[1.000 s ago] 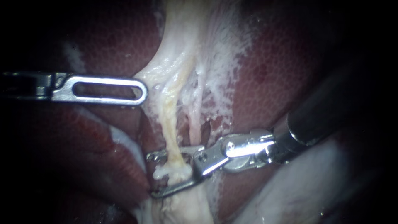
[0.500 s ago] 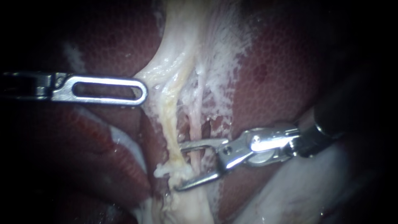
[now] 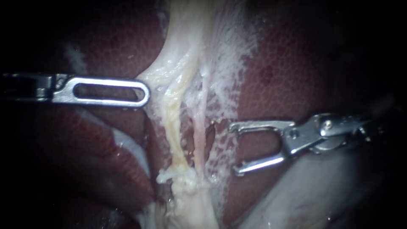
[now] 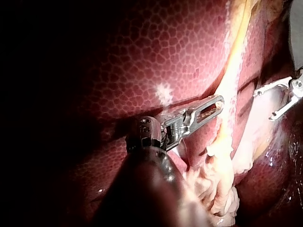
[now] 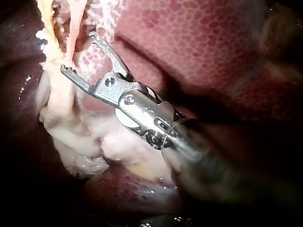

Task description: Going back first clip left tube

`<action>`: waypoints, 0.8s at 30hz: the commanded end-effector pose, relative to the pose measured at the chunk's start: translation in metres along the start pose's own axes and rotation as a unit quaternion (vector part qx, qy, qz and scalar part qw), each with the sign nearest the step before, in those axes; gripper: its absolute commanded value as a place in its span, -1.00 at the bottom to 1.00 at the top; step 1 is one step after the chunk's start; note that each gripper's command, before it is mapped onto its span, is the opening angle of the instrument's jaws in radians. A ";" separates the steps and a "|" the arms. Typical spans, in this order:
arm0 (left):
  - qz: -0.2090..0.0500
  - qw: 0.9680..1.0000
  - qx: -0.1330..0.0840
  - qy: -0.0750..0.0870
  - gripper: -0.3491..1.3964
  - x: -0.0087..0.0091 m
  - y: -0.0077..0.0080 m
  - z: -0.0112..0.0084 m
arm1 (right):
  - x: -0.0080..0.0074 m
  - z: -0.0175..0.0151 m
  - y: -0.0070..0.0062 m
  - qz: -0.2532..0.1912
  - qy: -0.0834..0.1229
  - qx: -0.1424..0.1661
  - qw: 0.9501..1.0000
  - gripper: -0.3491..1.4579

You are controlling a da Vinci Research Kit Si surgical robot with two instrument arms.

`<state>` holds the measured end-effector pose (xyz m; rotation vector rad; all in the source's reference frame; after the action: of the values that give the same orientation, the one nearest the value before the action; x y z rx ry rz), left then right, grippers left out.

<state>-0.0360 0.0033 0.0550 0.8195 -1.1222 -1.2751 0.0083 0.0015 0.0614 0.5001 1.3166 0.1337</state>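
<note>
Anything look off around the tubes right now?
No damage or spill. One oddity: no clip shows on the left tube, while the right instrument sits clear of it, jaws open and empty.

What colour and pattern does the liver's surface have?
The liver is dark red with a fine, pale honeycomb mesh, clearest in the left wrist view.

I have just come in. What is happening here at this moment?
Two instruments work over a liver. The right instrument stands with its jaws open, to the right of the left tube and the right tube, touching neither. The left instrument rests its tip at the edge of the pale tissue above the tubes. I can make out no clip on either tube.
</note>
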 end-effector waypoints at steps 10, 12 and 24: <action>0.001 1.000 0.000 0.000 -1.00 0.0002 0.0002 0.0001 | 0.0010 -0.0010 -0.0003 -0.001 -0.001 -0.002 1.000 0.05; 0.001 1.000 0.000 0.000 -1.00 0.0002 0.0002 0.0002 | 0.0010 -0.0010 -0.0003 -0.001 -0.001 -0.002 1.000 0.05; 0.002 1.000 0.000 -0.001 -1.00 0.0003 0.0004 0.0003 | 0.0018 -0.0007 -0.0010 0.000 0.008 -0.006 1.000 0.05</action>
<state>-0.0362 0.0030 0.0556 0.8163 -1.1240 -1.2737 0.0079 0.0016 0.0592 0.4907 1.3312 0.1452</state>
